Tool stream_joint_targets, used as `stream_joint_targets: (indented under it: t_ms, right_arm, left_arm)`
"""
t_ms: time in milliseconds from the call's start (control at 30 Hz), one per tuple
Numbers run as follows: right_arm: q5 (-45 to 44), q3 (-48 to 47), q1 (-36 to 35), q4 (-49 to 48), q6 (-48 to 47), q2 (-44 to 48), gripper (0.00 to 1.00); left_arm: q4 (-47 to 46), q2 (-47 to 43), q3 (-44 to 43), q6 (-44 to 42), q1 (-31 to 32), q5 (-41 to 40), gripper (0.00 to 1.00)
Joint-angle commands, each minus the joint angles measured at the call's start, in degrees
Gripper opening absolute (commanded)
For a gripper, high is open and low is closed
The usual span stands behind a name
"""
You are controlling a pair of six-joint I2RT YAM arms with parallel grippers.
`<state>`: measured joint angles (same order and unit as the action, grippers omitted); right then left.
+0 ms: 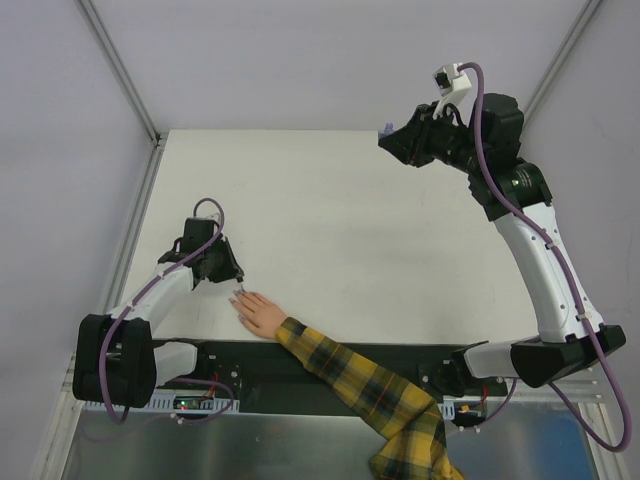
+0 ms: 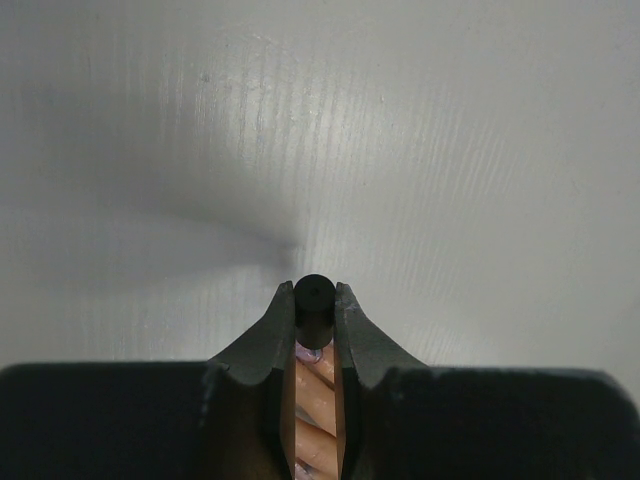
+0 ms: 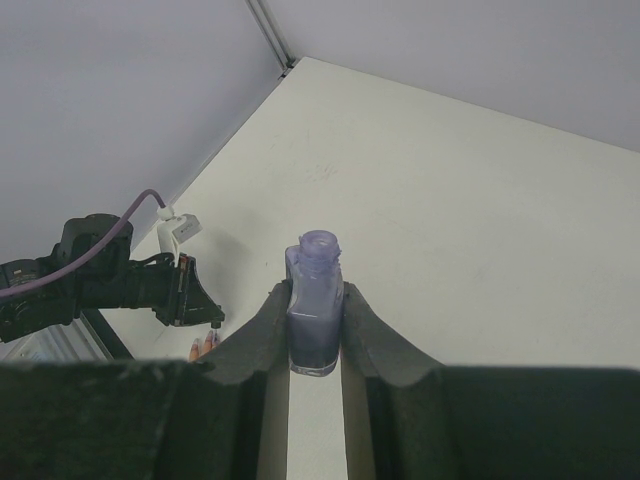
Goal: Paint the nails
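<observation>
Gripping one black cap (image 2: 313,305), left jaws hover over the nails (image 2: 310,353); right jaws clamp one uncapped purple bottle (image 3: 315,310).

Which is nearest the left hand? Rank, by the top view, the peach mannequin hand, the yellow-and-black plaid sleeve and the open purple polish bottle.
1. Peach mannequin hand, beside the left hand.
2. Yellow-and-black plaid sleeve, near edge, centre-right.
3. Open purple polish bottle, far right, in the right hand.
</observation>
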<state>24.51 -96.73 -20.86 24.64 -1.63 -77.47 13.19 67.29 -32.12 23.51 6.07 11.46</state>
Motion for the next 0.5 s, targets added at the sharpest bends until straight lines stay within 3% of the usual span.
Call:
stream_joint_targets:
  t_ms: [0,467]
  right_arm:
    - [0.62,-0.39,0.38,-2.85,0.40,1.36,0.00]
    - [0.71,-0.21,0.38,-2.58,0.57,1.45,0.00]
  left_arm:
    - [0.96,0.56,-1.81,0.93,0.35,-0.65,0.00]
    - [1.75,-0.84,-1.02,1.19,0.35,-1.53,0.00]
